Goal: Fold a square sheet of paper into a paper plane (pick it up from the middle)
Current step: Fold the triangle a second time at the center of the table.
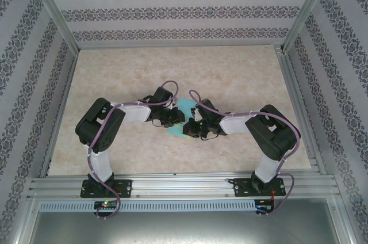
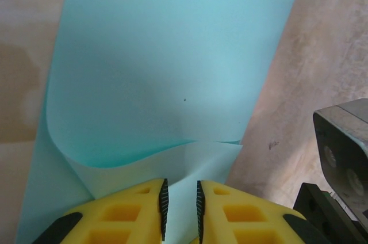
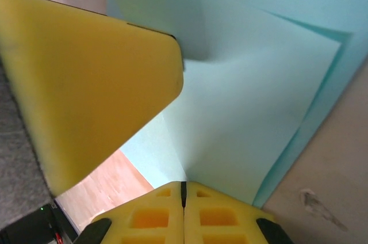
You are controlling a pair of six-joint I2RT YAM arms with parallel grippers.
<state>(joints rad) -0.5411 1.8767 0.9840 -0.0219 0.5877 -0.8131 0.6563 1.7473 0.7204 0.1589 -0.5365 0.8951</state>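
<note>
The square sheet of paper (image 1: 184, 107) is turquoise, partly folded, and lies on the table between both arms. In the left wrist view a lifted flap (image 2: 172, 160) curls over the flat sheet (image 2: 161, 54). My left gripper (image 2: 180, 185) stands slightly open, its pads a little apart with smooth paper showing between them. My right gripper (image 3: 184, 184) is shut on the folded edge of the paper (image 3: 259, 111). One yellow finger (image 3: 86, 83) of the left gripper crosses the right wrist view. From above, the left gripper (image 1: 174, 118) and right gripper (image 1: 192, 130) nearly touch. The paper plane is not finished yet.
The marble-patterned table (image 1: 115, 77) is ringed by patterned walls and a metal frame (image 1: 172, 183) along the near edge. Part of the right arm's grey and black wrist (image 2: 342, 163) sits close beside the left gripper.
</note>
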